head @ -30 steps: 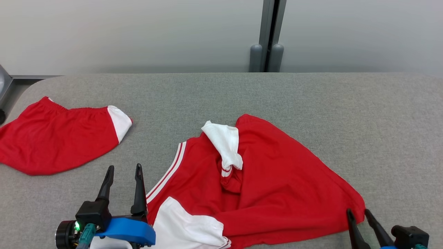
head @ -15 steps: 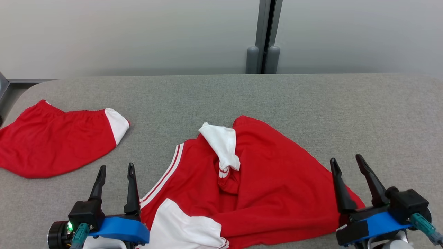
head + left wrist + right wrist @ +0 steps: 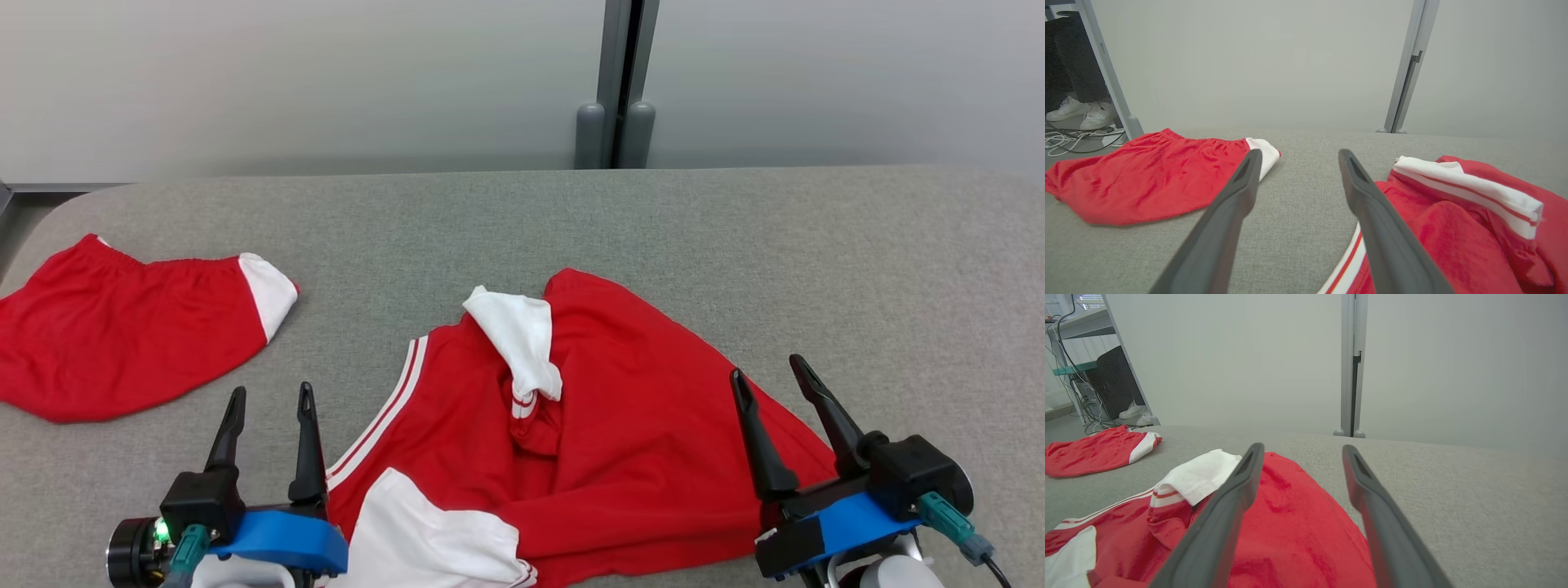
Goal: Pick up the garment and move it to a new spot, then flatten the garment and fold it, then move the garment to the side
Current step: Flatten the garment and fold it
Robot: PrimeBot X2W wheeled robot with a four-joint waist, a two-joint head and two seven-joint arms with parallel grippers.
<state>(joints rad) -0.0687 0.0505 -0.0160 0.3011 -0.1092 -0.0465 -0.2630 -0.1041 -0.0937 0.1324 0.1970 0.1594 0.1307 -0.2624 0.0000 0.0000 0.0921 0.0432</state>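
The garment (image 3: 620,425) is a red shirt with white sleeves and white-striped trim, lying crumpled on the grey table (image 3: 571,220) in front of me; one white sleeve (image 3: 518,339) is folded over its middle. It also fills the lower right of the left wrist view as the garment (image 3: 1453,220), and the lower left of the right wrist view as the garment (image 3: 1290,535). My left gripper (image 3: 269,394) is open just left of the striped hem, holding nothing. My right gripper (image 3: 767,367) is open above the garment's right corner, empty.
A second red piece with a white edge (image 3: 122,327) lies at the table's left side, also seen as red cloth (image 3: 1147,179). A grey post (image 3: 616,82) stands behind the table against a pale wall. A person's white shoes (image 3: 1081,114) and cables are on the floor far left.
My right gripper has opened, let go of the garment's right corner, and risen up and leftward over it. The camera has shifted slightly; the left gripper stays open.
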